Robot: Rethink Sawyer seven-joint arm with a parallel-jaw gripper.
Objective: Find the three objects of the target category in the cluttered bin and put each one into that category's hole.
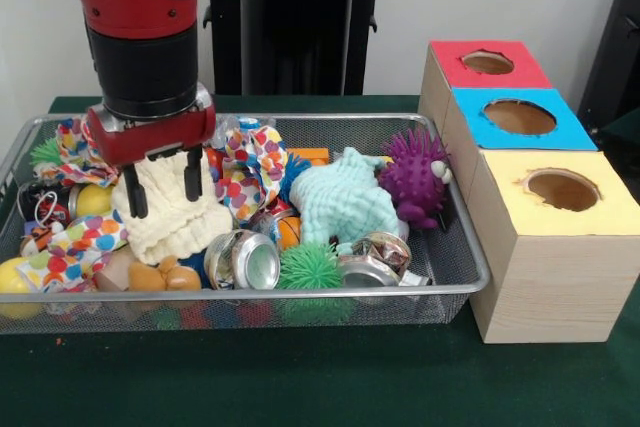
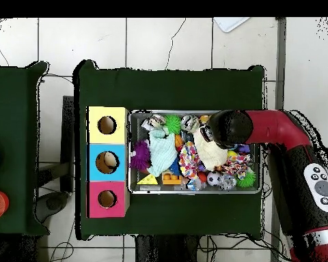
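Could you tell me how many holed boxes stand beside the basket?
3, in a row touching the basket: red-topped box farthest back, blue-topped in the middle, yellow-topped nearest the front camera.

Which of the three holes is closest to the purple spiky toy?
The blue-surround hole, the middle one. The purple spiky toy sits in the bin beside the blue box; the red-surround hole and yellow-surround hole lie farther off.
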